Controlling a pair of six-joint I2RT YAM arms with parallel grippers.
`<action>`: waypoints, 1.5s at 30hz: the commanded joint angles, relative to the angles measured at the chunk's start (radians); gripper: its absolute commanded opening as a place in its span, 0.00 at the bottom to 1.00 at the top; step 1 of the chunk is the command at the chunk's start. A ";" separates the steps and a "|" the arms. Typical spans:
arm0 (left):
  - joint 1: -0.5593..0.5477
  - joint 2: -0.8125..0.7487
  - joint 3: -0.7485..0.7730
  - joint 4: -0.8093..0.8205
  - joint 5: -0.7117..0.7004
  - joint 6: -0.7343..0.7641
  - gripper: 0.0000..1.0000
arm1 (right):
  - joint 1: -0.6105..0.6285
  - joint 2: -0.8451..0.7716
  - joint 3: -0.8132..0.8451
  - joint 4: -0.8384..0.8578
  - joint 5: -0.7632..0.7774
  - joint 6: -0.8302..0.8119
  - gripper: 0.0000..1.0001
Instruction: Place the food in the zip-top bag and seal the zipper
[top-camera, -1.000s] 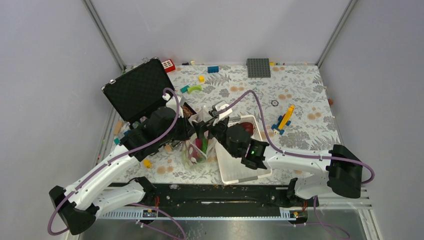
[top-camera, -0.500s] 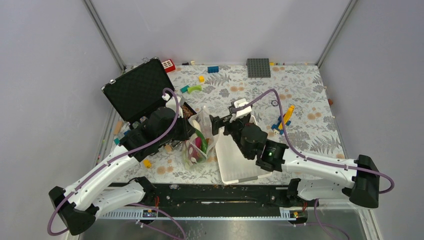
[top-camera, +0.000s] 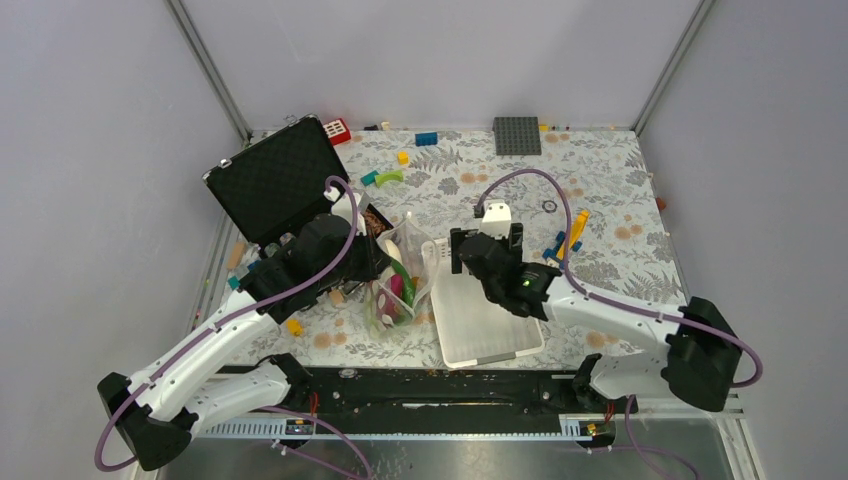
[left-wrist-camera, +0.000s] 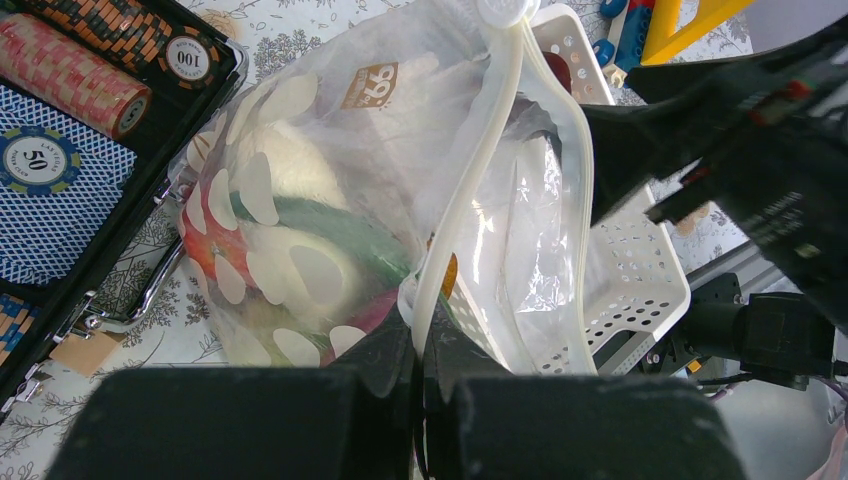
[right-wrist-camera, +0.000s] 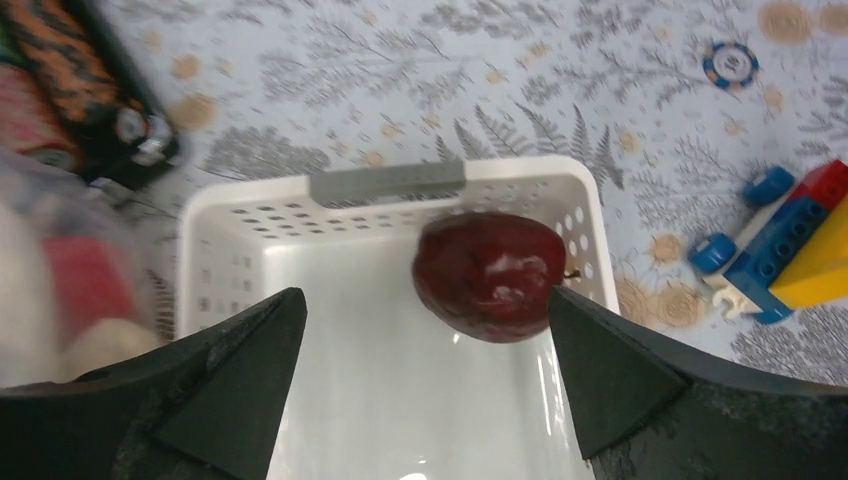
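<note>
**Surroundings.** Floral-patterned worktop (top-camera: 620, 190).
- Black case (top-camera: 272, 180), lid up, at far left. It holds poker-chip rolls (left-wrist-camera: 70, 75).
- Grey baseplate (top-camera: 517, 135) at the far edge.
- Loose poker chip (right-wrist-camera: 728, 63) and a yellow-and-blue brick vehicle (right-wrist-camera: 790, 245), both right of the basket.
- Other small bricks are scattered along the far side.

**White basket** (right-wrist-camera: 390, 185). Slotted, and sits at centre-right, just beside the bag.

**Zip-top bag** (left-wrist-camera: 330, 200). Clear, with pale leaf prints. It stands between the case and the basket with its mouth uppermost. Inside are a long green pepper (left-wrist-camera: 340, 235) and red and pink pieces (too crumpled over to name).

**Zipper** (left-wrist-camera: 500, 110). A pale strip running up the bag's mouth edge, one run bowing out toward the basket.

**Left gripper** (left-wrist-camera: 420, 350). Jaws pressed together, pinching the zipper at its near end. The bag's body rises directly ahead of them.

**Right gripper** (right-wrist-camera: 425, 300). Jaws spread wide and holding nothing, poised over the basket's far end. The arm's black body stands close to the bag's basket-side flank.

**Dark-red bulb** (right-wrist-camera: 490, 275). Lies in the basket against its far wall, below the spread jaws. It is nearer the finger on the brick-vehicle side and is not gripped.
</note>
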 joint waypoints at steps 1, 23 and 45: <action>0.004 -0.001 0.016 0.040 -0.009 -0.007 0.00 | -0.041 0.074 0.047 -0.104 0.034 0.085 0.99; 0.005 0.000 0.021 0.030 -0.027 -0.002 0.00 | -0.109 0.303 0.139 -0.157 0.003 0.072 1.00; 0.004 -0.002 0.021 0.028 -0.026 -0.006 0.00 | -0.129 0.429 0.187 -0.158 0.014 0.088 0.95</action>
